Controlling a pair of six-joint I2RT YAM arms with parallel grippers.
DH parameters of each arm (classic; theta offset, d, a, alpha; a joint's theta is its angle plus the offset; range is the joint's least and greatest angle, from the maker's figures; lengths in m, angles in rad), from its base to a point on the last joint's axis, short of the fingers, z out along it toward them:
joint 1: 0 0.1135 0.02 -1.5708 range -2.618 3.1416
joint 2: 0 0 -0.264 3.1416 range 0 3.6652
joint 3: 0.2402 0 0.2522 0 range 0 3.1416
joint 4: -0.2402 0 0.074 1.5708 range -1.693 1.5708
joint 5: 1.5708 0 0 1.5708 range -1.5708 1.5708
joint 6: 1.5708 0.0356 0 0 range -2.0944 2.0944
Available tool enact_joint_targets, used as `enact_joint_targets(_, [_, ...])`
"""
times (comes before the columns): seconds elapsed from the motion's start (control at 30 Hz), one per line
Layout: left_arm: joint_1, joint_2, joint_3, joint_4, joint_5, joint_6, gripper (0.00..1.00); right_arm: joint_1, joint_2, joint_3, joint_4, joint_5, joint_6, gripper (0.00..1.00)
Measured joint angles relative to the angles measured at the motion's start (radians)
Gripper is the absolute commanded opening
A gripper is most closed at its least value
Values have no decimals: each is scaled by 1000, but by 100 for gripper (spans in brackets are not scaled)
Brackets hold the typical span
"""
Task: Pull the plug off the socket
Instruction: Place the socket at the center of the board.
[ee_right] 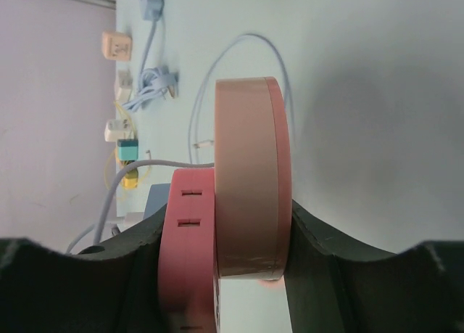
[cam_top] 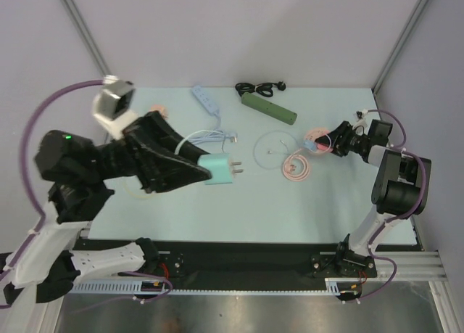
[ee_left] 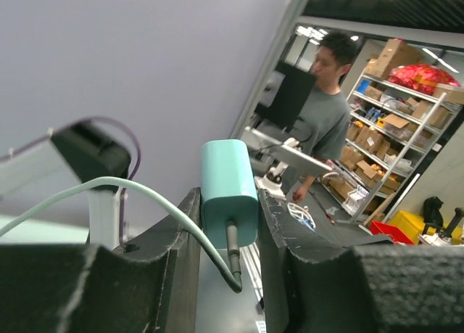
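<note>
I think the job is not done yet: my left gripper [cam_top: 208, 173] holds the green plug [cam_top: 222, 168], free, at nine o'clock from the pink socket [cam_top: 314, 138] my right gripper [cam_top: 326, 143] holds.

Mint-green plug [cam_top: 217, 169] with pale green cord [ee_left: 109, 181]; salmon-pink socket [ee_right: 190, 260] against a dusty-pink disc [ee_right: 250, 181]. Dark green power strip [cam_top: 270, 108], light blue power strip [cam_top: 205, 99], pink coiled cable [cam_top: 288, 173], black cable [cam_top: 261, 88]. Pale mint table [cam_top: 290, 202], unpatterned.
</note>
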Motion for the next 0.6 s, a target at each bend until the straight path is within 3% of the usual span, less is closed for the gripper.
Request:
enact_joint_targets(0.1, [0,39,-90,7,-9,13,0,-8,47,31,-61,19,-47,18])
enact_joint_targets(0.2, [0,93,-173,18,-14,23,0,-25,93,50,-109,29,-77,30])
enact_joint_targets(0.33, [0,138,-277,18,-20,38,0,-35,113,71,-176,27,-106,57])
enact_joint_targets(0.6, [0,128,-381,56,-40,80,0,-54,114,217,-377,65,-258,86])
